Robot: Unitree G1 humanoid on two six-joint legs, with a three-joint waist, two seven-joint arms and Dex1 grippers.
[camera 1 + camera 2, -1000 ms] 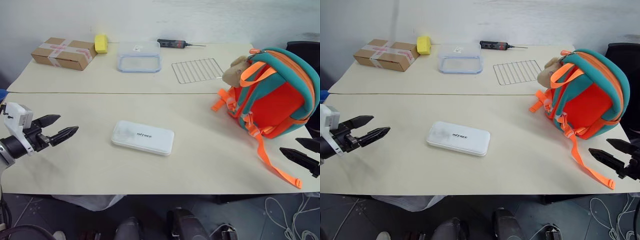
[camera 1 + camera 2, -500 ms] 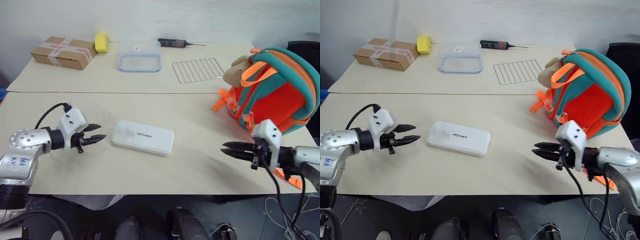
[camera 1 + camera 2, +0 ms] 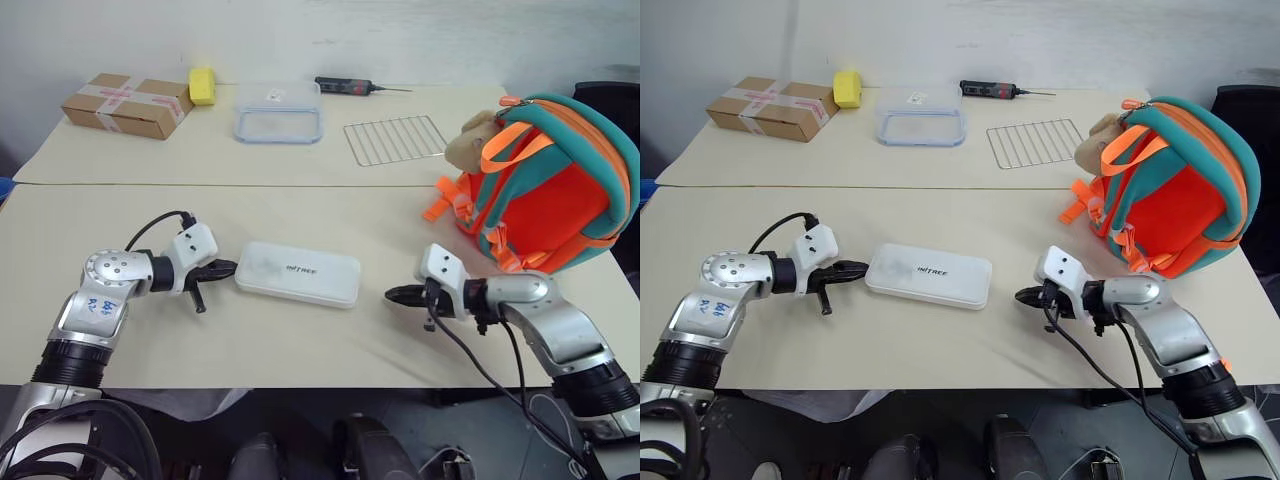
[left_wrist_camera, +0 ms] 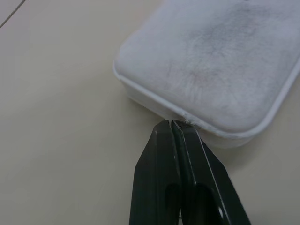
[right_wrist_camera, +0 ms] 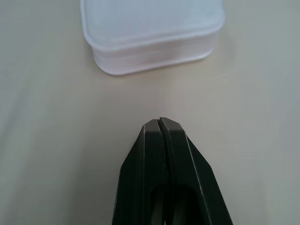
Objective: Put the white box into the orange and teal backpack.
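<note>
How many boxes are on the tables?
3. The white box lies on the near table between the two grippers. The brown taped cardboard box sits at the far left corner. The clear lidded box sits at the far middle.

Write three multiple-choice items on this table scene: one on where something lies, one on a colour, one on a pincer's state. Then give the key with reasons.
1. Where does the white box lie?
A. between the two pincers
B. inside the backpack
C. on the wire rack

2. What colour is the sponge beside the cardboard box?
A. teal
B. yellow
C. red

3. How does the left pincer stand?
A. wide open
B. shut on the box
C. shut, tips at the box's edge

Key: A, the box sits on the table with the left pincer at one end and the right pincer off the other; B, it is plainly yellow; C, the fingers meet with nothing between them.
</note>
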